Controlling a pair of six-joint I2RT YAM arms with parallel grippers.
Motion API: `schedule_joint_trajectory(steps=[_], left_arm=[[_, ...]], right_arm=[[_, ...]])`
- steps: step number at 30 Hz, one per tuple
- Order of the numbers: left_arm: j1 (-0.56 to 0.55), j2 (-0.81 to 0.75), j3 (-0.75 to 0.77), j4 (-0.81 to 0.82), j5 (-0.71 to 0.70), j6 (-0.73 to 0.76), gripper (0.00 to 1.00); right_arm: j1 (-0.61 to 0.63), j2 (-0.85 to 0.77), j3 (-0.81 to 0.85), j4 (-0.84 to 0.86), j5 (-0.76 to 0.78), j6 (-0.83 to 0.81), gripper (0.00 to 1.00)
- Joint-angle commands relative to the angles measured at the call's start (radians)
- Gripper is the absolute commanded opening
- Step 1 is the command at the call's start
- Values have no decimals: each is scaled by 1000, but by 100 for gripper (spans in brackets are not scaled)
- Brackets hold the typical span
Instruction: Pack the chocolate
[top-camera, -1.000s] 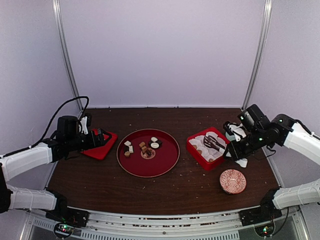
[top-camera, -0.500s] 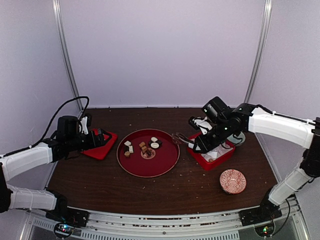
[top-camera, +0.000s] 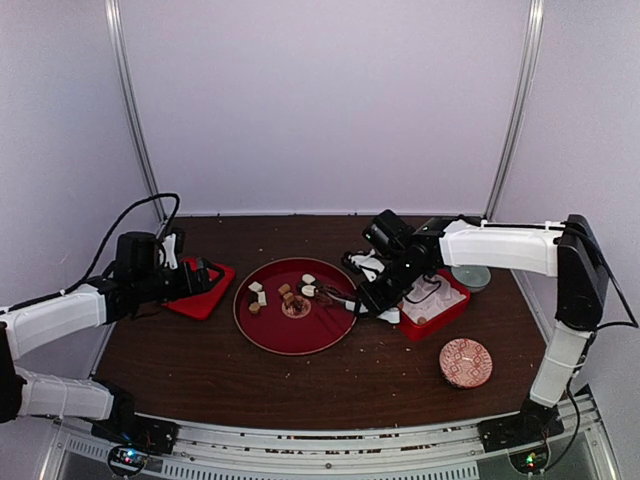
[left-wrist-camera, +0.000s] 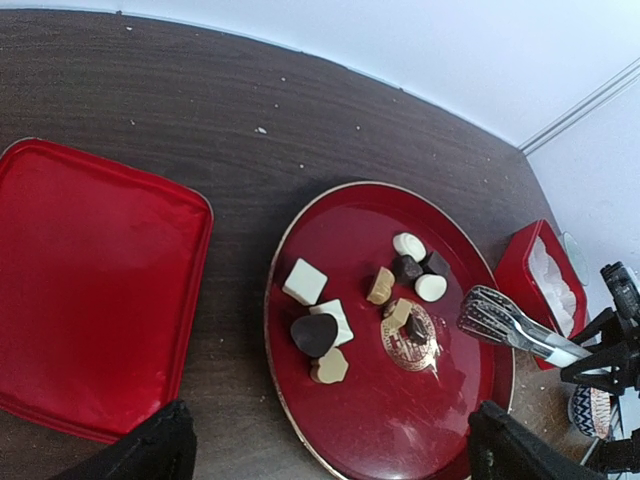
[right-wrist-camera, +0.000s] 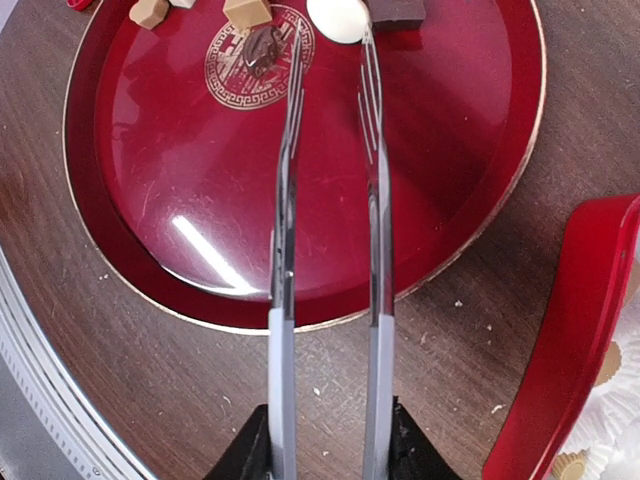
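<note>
We've got the right gripper (right-wrist-camera: 325, 440) clamped on the handle end of the tongs (right-wrist-camera: 285, 250). Its fingers are narrowed around the two metal arms, which run straight ahead of it, parted, over the round red tray (right-wrist-camera: 200, 180).

Out at the tong tips sits the chocolate (right-wrist-camera: 338, 18). A cream-white round piece lies right at the right-hand tine and a dark piece lies on the gold emblem by the left-hand tine. Tan pieces sit a little further off to the left. Whether the tines actually touch the candy, we can't say from the wrist view; nothing lies between the two arms.

Close by on that gripper's right is the red box (right-wrist-camera: 570, 330), with white paper cups (right-wrist-camera: 612, 415) inside.

Over to the left gripper (left-wrist-camera: 330, 455): jaws spread wide, nothing in them. It hovers with the square red tray (left-wrist-camera: 90, 290) below and to its left. The round tray and its chocolate lie ahead of its fingers, slightly to the right.
</note>
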Motion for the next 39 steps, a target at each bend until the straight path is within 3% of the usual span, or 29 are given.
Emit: schedule_joint_trajectory(steps=[1,17,39], left_arm=[[-4,12,21,52,11,-3,97],[-4,35,29,53,3,5,97],[-4,50,27,66,2,6,97]], right_arm=[[6,47,58,42,-29,-19,33],[6,199,180,12,-17,-45,36],[8,282,330,-24,-64,-54,41]])
